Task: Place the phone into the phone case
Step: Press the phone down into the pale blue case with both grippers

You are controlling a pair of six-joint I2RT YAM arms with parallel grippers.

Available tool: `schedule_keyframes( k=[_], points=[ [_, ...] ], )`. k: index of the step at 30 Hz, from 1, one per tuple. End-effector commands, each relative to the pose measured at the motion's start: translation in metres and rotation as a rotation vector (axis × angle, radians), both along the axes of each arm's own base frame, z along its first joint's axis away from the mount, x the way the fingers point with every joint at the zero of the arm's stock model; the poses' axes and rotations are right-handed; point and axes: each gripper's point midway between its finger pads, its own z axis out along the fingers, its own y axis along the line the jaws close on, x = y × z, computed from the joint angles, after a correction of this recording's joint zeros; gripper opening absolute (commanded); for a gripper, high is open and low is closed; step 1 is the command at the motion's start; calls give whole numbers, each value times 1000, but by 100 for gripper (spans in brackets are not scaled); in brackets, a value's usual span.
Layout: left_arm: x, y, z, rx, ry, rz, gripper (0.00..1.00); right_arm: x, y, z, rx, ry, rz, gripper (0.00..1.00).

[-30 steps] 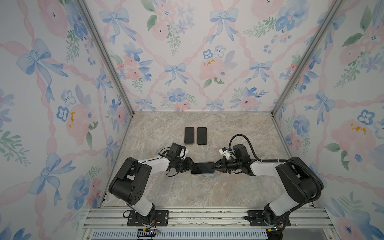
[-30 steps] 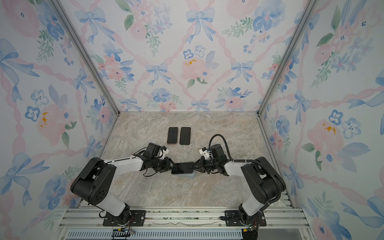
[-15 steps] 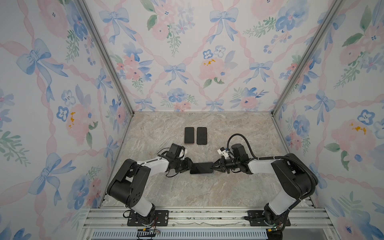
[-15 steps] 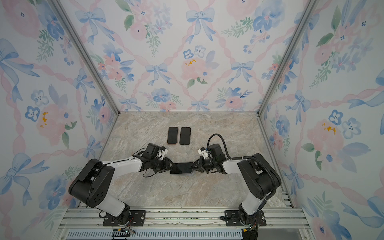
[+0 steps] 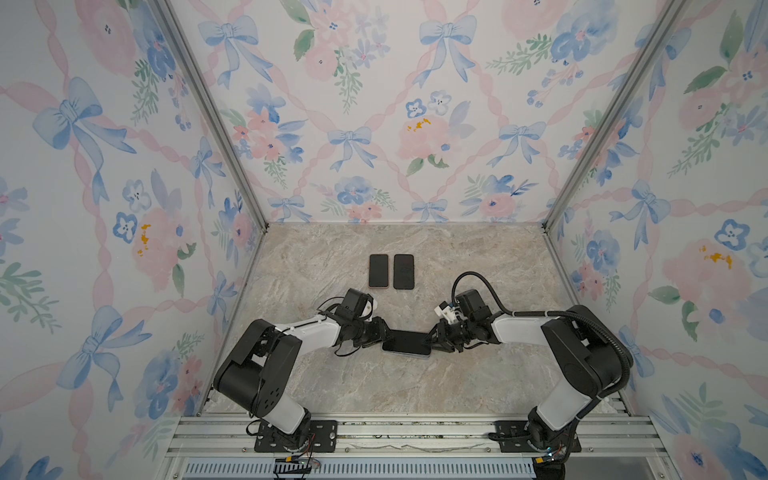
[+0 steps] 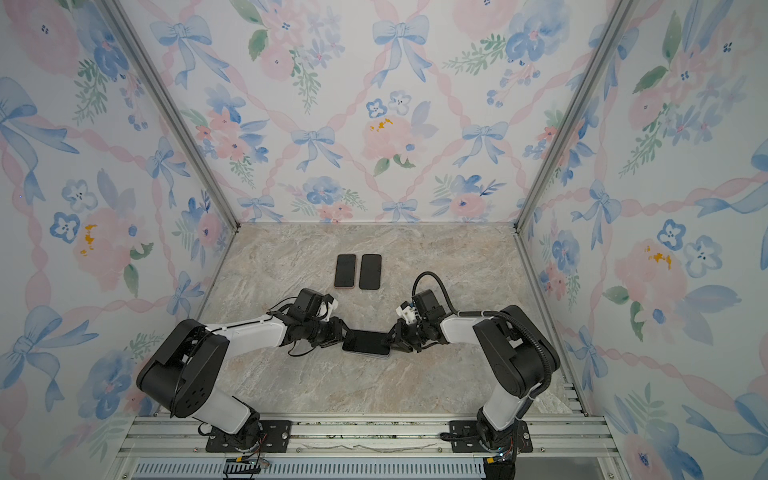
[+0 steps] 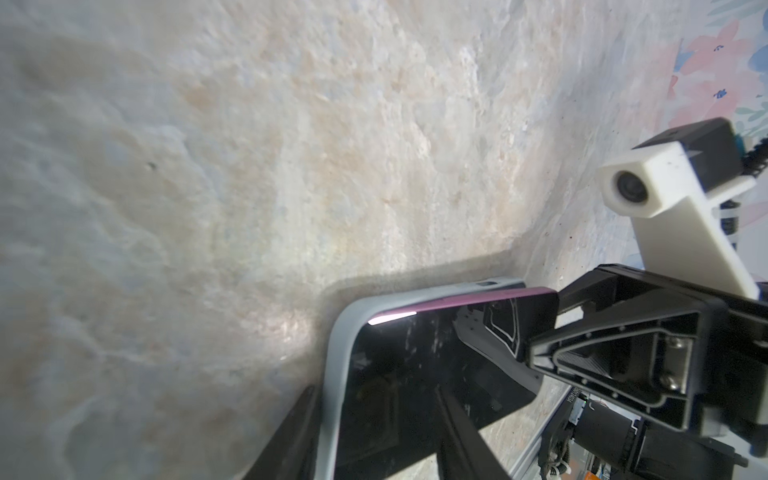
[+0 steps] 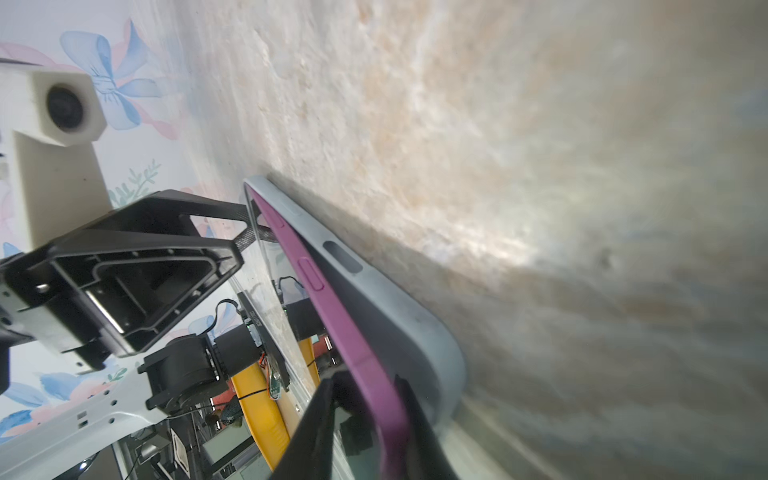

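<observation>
The phone (image 5: 407, 341) (image 6: 366, 340), with a black screen and a purple edge (image 8: 332, 311), lies slanted in the grey phone case (image 7: 336, 353) (image 8: 395, 316) on the table between both arms. Its right end stands proud of the case rim. My left gripper (image 5: 384, 334) (image 7: 376, 388) is part open around the left end of the case, one finger outside the rim and one at the opposite side. My right gripper (image 5: 430, 338) (image 8: 365, 378) straddles the phone's raised right end with its jaws open. A gap shows beside one finger (image 8: 316, 415).
Two more dark phones (image 5: 378, 271) (image 5: 404, 271) lie side by side farther back on the marble table (image 5: 478, 257). Floral walls close in three sides. An aluminium rail (image 5: 415, 432) runs along the front, where both arm bases are bolted.
The right gripper's jaws have parted from shut around the phone's right end. The right gripper has come down, while the left arm and the phone have hardly shifted.
</observation>
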Motion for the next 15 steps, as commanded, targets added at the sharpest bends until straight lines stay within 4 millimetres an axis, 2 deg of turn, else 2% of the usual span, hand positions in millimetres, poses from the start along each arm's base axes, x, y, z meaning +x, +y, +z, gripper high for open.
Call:
schedule_keyframes(
  k=[1, 10, 15],
  points=[
    [-18, -8, -4, -39, 54, -43, 45, -2, 2, -3, -48, 7, 26, 29],
    [-20, 0, -7, -28, 52, -31, 45, 0, -4, 23, -162, -46, 40, 50],
    [-19, 3, -7, -29, 45, -25, 45, -2, -11, 28, -269, -64, 64, 59]
  ],
)
